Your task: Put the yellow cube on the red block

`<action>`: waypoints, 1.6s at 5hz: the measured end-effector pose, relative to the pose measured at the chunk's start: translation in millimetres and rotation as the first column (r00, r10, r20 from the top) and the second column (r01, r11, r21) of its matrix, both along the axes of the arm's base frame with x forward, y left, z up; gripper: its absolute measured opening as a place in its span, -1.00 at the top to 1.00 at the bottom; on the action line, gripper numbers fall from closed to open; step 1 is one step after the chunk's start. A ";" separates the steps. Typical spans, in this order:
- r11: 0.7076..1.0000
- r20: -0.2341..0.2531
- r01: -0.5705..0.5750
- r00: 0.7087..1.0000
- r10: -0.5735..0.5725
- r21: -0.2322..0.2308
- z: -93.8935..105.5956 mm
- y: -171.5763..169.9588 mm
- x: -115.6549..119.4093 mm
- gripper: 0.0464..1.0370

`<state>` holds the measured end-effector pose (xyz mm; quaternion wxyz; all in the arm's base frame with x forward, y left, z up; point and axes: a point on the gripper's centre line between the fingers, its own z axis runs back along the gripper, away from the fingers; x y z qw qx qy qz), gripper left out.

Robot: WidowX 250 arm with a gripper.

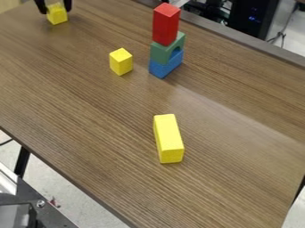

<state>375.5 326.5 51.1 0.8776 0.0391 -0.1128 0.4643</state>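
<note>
Brown wood-grain table (pixel 89 111) above pale floor (pixel 56 178).

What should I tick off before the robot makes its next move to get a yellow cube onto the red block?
- Robot at the upper-left yellow cube: ok.
- Firm grip on that cube: cannot tell.
- Red block upright on top: ok.
- Green block resting on blue block: ok.
- Yellow cube on the red block: not ok, not there yet.
</note>
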 end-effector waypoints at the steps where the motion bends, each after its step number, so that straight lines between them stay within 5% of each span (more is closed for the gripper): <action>1: 1.000 -0.008 -0.013 1.000 0.013 -0.017 -4.4 -4.1 -6.8 -0.07; 2: 1.000 -0.031 0.008 0.999 -0.009 -0.016 -3.0 -10.8 -14.2 -0.07; 3: 0.996 -0.008 0.094 0.996 -0.094 -0.001 23.8 -21.0 -19.3 -0.07; 4: 0.981 0.042 0.188 0.981 -0.190 0.057 76.6 -37.9 -26.3 -0.07; 6: 0.878 0.069 0.475 0.875 -0.478 0.058 143.6 -97.4 -38.1 -0.07; 8: 0.762 0.018 0.647 0.762 -0.648 0.016 161.2 -175.8 -51.4 -0.07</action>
